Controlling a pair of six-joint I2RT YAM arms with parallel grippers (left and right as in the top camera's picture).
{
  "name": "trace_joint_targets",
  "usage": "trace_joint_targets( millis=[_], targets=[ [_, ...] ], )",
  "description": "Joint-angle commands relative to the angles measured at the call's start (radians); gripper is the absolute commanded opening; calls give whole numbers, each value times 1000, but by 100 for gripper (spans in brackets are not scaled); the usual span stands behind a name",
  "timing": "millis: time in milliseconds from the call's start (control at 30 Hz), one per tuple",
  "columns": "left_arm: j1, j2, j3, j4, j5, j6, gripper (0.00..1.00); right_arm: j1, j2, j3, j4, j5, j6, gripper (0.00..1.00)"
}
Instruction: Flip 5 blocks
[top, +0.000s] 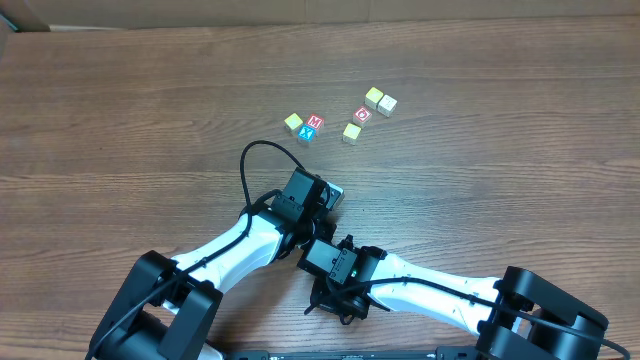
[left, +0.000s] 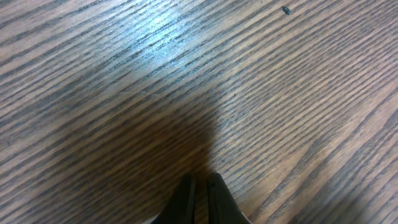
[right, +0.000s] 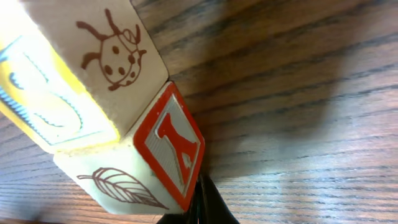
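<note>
Right end effector (right: 200, 202) is being held shut, with nothing being gripped. Its joined tips are being pointed at the red-framed A block (right: 171, 146) from just beside it, and whether they are touching it cannot be told. A leaf drawing is being shown on that block's adjoining face. The block is being pressed against the ladybird block (right: 118, 56), whose neighbouring face is being seen in yellow with blue lettering. Where these two are lying in the overhead view cannot be told.

Farther out on the desk (top: 520, 120), seven more blocks are being seen from above, well apart from both wrists:
- A yellow-green block (top: 293, 122) is lying just beside a red M block (top: 314, 121), which is touching a blue X block (top: 307, 133).
- A yellow block (top: 352, 132) is sitting near a red-faced block (top: 363, 114).
- A second yellow block (top: 374, 97) is being touched by a cream block (top: 387, 104).

Left end effector (left: 200, 190) is likewise being held shut and empty, over bare wood grain.

In the overhead view, the left arm (top: 240, 245) and the right arm (top: 430, 285) are being brought together near the desk's near edge. A black cable (top: 250, 160) is being looped above the left wrist.
</note>
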Motion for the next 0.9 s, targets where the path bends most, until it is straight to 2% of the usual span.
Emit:
trace_joint_targets(
  millis=[0,867],
  targets=[
    [-14,45,-50,-36,43,-14,4,5,-23,26,0,33,13,4],
    [-14,45,-50,-7,-13,-14,4,6,-23,26,-3,34,1,4]
  ],
)
